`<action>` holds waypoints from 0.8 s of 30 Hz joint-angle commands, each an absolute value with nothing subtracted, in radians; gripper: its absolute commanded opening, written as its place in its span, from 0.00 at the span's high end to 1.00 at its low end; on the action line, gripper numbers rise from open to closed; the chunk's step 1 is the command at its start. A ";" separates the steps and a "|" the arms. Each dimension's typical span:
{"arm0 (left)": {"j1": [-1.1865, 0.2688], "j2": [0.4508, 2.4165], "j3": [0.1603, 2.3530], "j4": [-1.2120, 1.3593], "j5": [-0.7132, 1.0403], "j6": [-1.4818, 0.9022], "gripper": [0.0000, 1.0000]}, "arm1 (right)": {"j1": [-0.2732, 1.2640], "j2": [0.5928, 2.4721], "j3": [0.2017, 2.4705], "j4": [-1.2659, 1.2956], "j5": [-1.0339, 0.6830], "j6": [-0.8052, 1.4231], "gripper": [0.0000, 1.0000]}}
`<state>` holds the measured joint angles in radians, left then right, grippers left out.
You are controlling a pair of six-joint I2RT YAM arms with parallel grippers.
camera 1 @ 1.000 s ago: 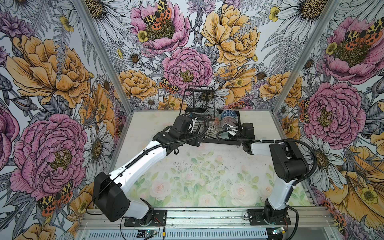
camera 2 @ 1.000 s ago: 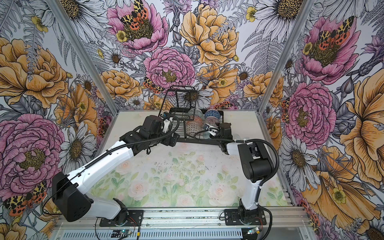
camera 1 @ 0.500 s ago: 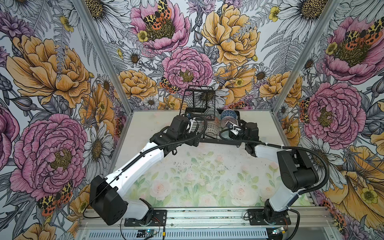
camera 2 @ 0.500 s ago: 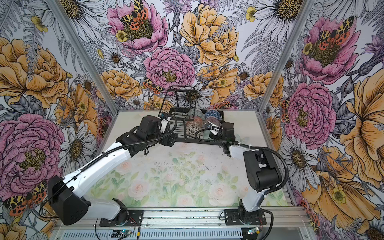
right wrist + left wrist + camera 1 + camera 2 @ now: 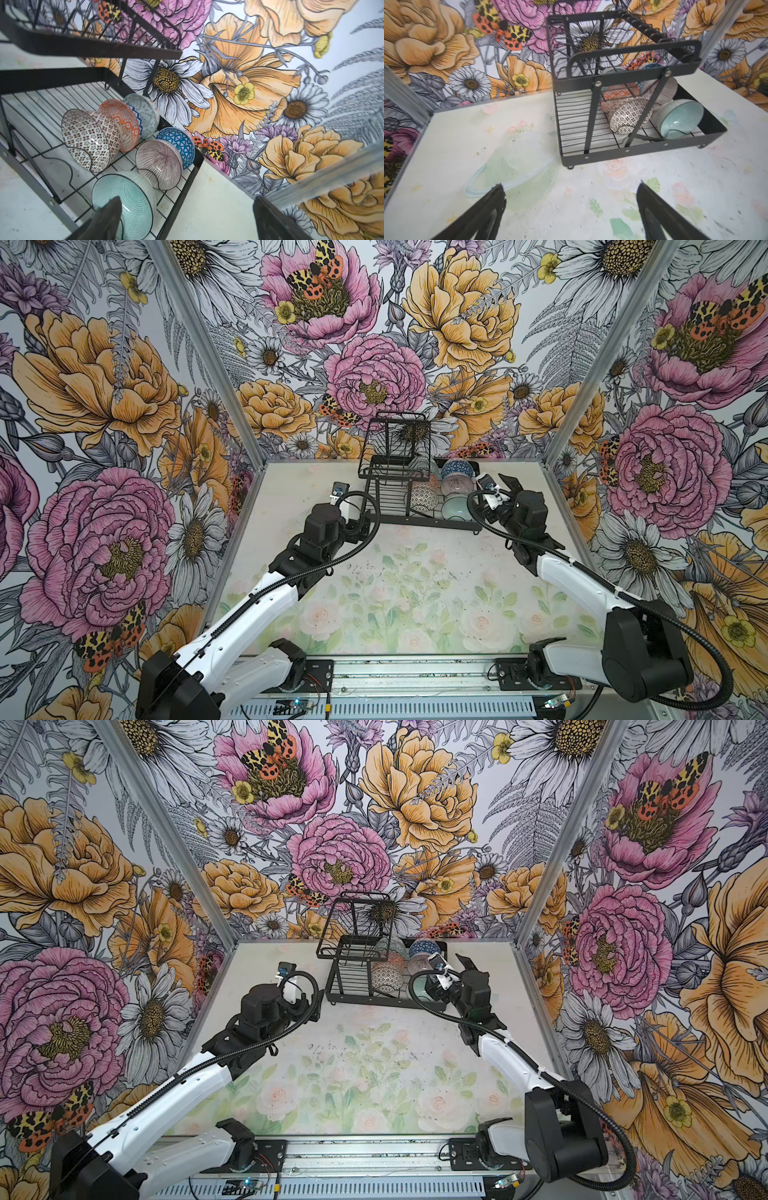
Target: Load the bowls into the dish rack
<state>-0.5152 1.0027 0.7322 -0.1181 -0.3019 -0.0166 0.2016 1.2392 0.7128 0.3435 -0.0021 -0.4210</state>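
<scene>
Bowls fill the right end of the black metal wire dish rack (image 5: 428, 522), which stands at the back of the floral-printed tabletop (image 5: 415, 580), near the wall. From the right wrist view, all six stand on edge among the floor wires of the lower tray, in two rows. In one row the black-white tiled ceramic bowl (image 5: 87, 139), the orange-white patterned bowl (image 5: 122, 122) and the grey-green patterned bowl (image 5: 143, 114) sit one behind another. Beside them are the pale teal ribbed bowl (image 5: 126, 195), the pink-striped bowl (image 5: 160, 162) and the blue lattice bowl (image 5: 178, 143). Set on edge, each leans on a neighbour or the wires, likely so they pack closely and cannot roll. With every bowl racked, loading appears done.

The right gripper (image 5: 185, 204) is spread wide and empty just outside the rack's near right corner. One finger is in front of the pale teal ribbed bowl; whether it touches cannot be told. That wide stance reads as a release, giving room to back off without dragging the bowl. The left gripper (image 5: 571, 185) hangs over bare table short of the rack, jaws wide apart and holding nothing, probably kept clear.

Compared with a second earlier, the right gripper has pulled out from over the rack's near right corner towards the right, its elbow swung outward. The left arm has drawn back a little from the rack. The bowls look unmoved.
</scene>
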 commanded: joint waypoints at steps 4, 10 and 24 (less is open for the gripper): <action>-0.407 0.969 0.539 0.219 -0.512 -0.028 0.01 | 0.173 1.116 0.561 0.310 0.283 -0.090 0.01; -0.271 1.096 0.418 0.447 -0.572 -0.047 0.01 | 0.091 1.183 0.417 0.446 0.302 0.050 0.00; -0.083 1.369 0.375 0.765 -0.395 0.006 0.01 | 0.057 1.403 0.454 0.621 0.269 0.023 0.01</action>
<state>-0.1055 1.3422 0.3698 0.6353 -0.4744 -0.0170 0.0704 1.3834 0.4122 0.5560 0.2687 0.0143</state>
